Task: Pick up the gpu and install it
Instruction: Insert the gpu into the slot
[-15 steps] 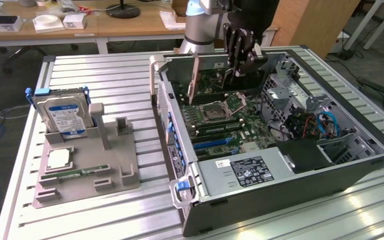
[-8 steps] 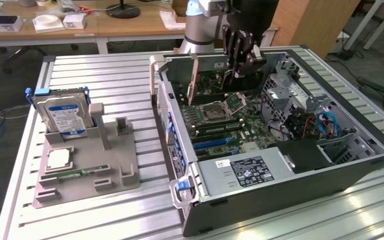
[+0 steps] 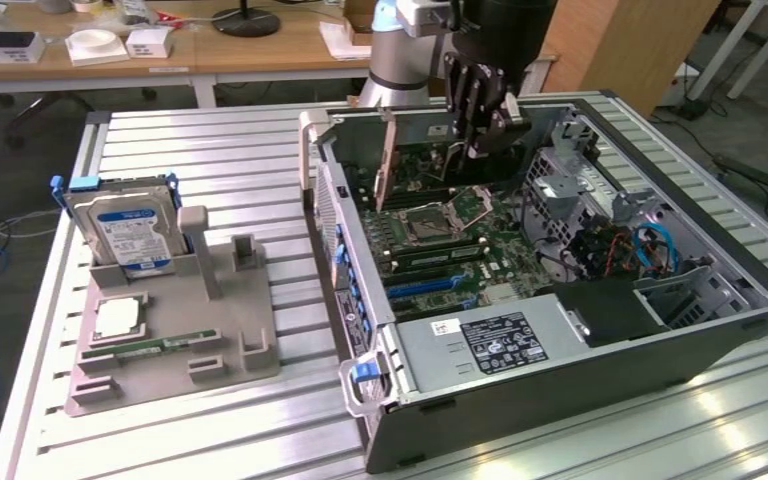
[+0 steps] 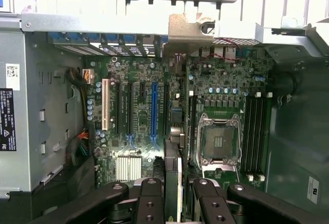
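Gripper (image 4: 175,190) part-closed on gpu (image 4: 174,160), card edge-down over motherboard (image 4: 221,93), long axis parallel to blue slot (image 4: 153,111) just beside

Gripper (image 3: 480,140) with gpu (image 3: 406,160) above computer case (image 3: 558,400)

Table (image 3: 211,160): ribbed bare aluminium, satin sheen.
Case (image 3: 598,375): matt black painted metal outside, dull grey sheet steel inside.
Motherboard (image 4: 226,80): green lacquered board, slight gloss.
Gpu (image 3: 422,150): like green board, pale bare-metal end.
Gripper (image 4: 177,198): black links, smooth, semi-gloss.
Holder (image 3: 224,330): matt grey plastic.
Drive (image 3: 124,235): silver metal, glossy blue label.
Desk (image 3: 264,55): light wood, smooth.
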`<state>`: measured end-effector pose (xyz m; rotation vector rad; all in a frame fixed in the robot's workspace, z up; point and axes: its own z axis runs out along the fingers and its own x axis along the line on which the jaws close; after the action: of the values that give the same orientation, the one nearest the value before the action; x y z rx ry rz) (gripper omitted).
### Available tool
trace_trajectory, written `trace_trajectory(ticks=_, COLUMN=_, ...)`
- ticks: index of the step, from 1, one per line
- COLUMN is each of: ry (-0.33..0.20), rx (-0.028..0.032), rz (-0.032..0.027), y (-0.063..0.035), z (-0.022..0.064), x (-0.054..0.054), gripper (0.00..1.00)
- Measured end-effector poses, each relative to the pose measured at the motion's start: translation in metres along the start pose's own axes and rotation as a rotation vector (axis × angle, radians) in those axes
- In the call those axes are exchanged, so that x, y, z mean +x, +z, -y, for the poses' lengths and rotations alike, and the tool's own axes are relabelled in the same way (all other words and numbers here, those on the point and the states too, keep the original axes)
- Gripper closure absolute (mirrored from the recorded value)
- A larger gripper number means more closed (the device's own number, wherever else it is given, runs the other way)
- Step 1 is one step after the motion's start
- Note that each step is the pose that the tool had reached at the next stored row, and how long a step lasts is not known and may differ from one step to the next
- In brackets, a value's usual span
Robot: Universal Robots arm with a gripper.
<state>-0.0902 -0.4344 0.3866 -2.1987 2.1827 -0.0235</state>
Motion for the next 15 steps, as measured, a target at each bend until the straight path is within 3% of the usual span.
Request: trace_trajectory(ticks=15, ry=0.0, rx=0.0001, rz=-0.0004, y=0.0024, z=-0.0007, x=0.0025, gripper=0.74)
